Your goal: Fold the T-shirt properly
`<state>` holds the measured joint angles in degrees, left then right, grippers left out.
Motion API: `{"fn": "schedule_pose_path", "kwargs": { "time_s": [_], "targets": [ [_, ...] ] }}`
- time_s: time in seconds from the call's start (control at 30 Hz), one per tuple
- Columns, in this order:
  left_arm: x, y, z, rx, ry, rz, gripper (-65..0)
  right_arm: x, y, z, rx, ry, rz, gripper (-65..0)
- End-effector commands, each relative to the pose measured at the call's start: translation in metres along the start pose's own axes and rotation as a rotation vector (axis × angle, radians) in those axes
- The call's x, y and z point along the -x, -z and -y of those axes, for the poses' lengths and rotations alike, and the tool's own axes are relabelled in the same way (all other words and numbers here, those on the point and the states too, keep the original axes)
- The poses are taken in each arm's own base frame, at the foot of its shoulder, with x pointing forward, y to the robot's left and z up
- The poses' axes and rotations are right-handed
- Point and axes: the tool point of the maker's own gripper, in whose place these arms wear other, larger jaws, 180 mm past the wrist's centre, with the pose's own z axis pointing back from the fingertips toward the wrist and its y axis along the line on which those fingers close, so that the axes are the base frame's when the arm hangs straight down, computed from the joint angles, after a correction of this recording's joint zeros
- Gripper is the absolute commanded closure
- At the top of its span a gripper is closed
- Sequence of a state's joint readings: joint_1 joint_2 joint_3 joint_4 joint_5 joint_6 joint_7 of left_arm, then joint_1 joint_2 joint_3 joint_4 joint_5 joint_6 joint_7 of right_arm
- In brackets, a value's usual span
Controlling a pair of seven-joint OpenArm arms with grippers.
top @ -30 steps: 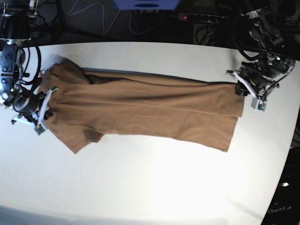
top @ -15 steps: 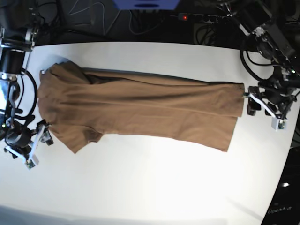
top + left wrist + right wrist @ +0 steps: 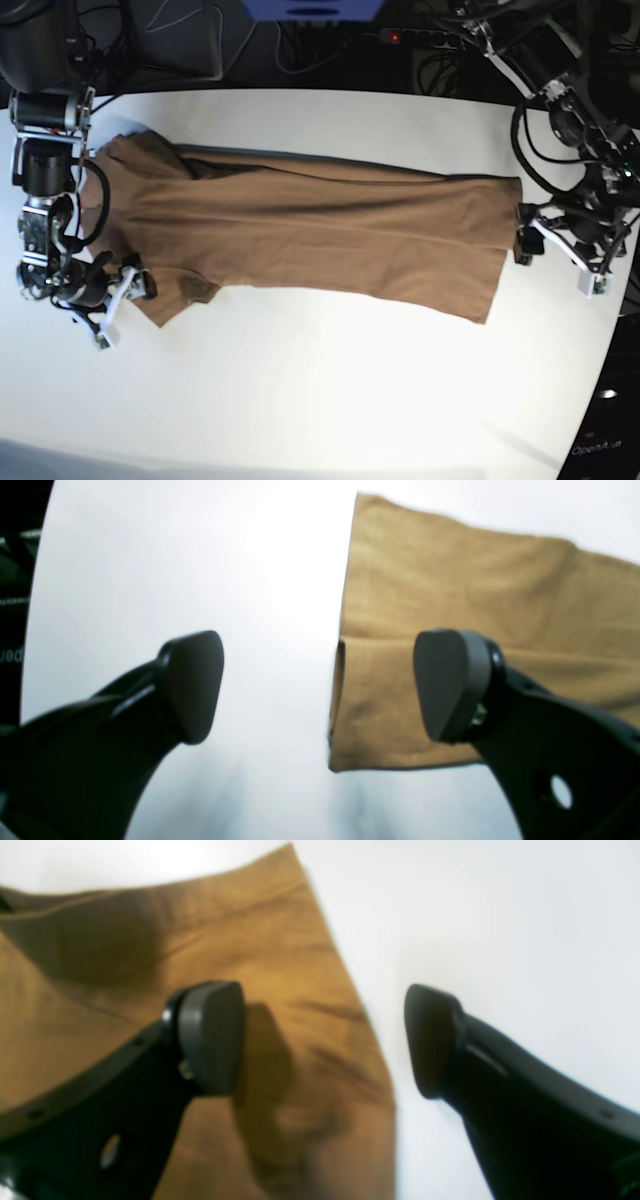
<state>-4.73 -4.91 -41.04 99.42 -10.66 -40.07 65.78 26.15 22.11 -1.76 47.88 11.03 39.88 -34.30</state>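
The tan-brown T-shirt (image 3: 300, 230) lies flat across the white table (image 3: 330, 390), folded lengthwise, with the sleeve end at the left and the hem at the right. My left gripper (image 3: 556, 260) is open and empty just off the hem. In the left wrist view it (image 3: 320, 685) straddles the hem edge of the shirt (image 3: 450, 580), one finger (image 3: 452, 685) over the cloth and the other over bare table. My right gripper (image 3: 116, 306) is open and empty at the lower sleeve. In the right wrist view it (image 3: 322, 1040) straddles the edge of the shirt (image 3: 250, 940).
A power strip (image 3: 430, 38) with a red light, cables and a blue object (image 3: 312, 8) lie behind the table's far edge. The table's right edge (image 3: 610, 340) curves off close to my left gripper. Bare white table spreads in front of the shirt.
My right gripper has moved down the shirt's left side, then right, to the lower sleeve. My left gripper has moved from the hem's top corner down along the hem. The shirt has not moved.
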Motion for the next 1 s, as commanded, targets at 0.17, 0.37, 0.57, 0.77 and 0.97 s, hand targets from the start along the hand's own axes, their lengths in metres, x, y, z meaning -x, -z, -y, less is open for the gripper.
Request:
{"fn": "schedule_pose_path", "kwargs": {
  "time_s": [0.17,0.37,0.57,0.77,0.97],
  "targets": [
    [-0.009,-0.014,-0.015,-0.044,0.043,0.033,-58.4,-0.015,0.009,-0.008,-0.033,0.000,0.062,-49.2],
    [-0.007,-0.026,-0.016,-0.071,0.075,0.040,-58.4,-0.003,0.021,-0.021,-0.070,0.015,0.054,-48.8],
    [-0.010,-0.028,-0.017,-0.075,0.079,0.049,-58.4,0.000,0.023,-0.024,-0.076,0.020,0.046,-37.1],
    [-0.010,-0.026,-0.014,-0.068,0.074,0.050,-58.4,0.002,0.022,-0.022,-0.072,0.018,0.039,-2.6],
    [-0.009,-0.025,-0.014,-0.065,0.071,0.047,-58.4,0.002,0.021,-0.021,-0.071,0.017,0.038,-1.2]
  ]
}}
